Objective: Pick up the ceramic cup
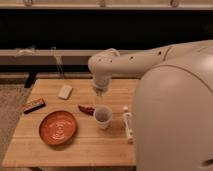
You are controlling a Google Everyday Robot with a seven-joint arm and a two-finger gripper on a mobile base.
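Observation:
The ceramic cup (103,117) is small, white and round with a darker inside. It stands upright on the wooden table (75,147), right of the orange plate (58,127). My gripper (100,90) hangs from the white arm directly above and slightly behind the cup, a short way over its rim. It does not touch the cup.
A small red item (86,109) lies just left of the cup. A pale sponge-like block (65,91) and a dark bar (34,105) lie at the left. A white object (128,123) lies right of the cup. My white body fills the right side.

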